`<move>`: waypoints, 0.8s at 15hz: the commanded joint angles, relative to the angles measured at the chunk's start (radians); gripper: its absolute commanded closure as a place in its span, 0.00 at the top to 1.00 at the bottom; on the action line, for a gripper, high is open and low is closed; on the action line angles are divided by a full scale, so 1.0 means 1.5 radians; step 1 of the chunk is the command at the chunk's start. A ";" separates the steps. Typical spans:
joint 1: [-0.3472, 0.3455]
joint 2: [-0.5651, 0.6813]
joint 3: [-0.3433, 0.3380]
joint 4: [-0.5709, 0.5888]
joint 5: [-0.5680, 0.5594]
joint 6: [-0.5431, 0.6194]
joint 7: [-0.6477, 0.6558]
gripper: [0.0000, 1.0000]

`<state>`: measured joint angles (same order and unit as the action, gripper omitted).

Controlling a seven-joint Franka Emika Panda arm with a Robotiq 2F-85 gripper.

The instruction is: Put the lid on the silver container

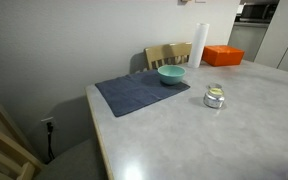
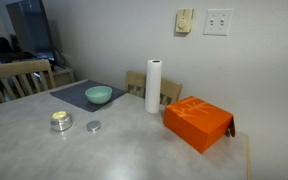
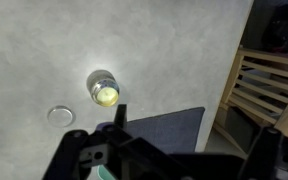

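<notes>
The silver container (image 1: 214, 97) is a small shiny round pot on the grey table, to the side of the teal bowl. It also shows in an exterior view (image 2: 61, 121) and in the wrist view (image 3: 104, 90). Its opening is uncovered. The small round silver lid (image 2: 93, 126) lies flat on the table just beside it, apart from it, and shows in the wrist view (image 3: 60, 116). My gripper (image 3: 184, 140) appears only in the wrist view, high above the table, off to the side of the dark mat. Its fingers are spread wide and hold nothing.
A teal bowl (image 1: 171, 74) sits on a dark blue mat (image 1: 134, 95). An orange box (image 2: 197, 123) and a paper towel roll (image 2: 153, 86) stand on the table. Wooden chairs (image 3: 264, 90) stand at the table's edges.
</notes>
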<state>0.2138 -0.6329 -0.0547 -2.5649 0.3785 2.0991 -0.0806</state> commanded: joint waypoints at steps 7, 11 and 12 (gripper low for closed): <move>-0.018 0.058 0.006 0.003 0.057 -0.007 -0.015 1.00; -0.035 0.059 0.031 -0.009 0.032 0.087 -0.006 1.00; -0.037 0.064 0.034 -0.015 0.034 0.117 -0.002 1.00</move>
<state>0.1947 -0.5470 -0.0366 -2.5655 0.4372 2.1667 -0.0879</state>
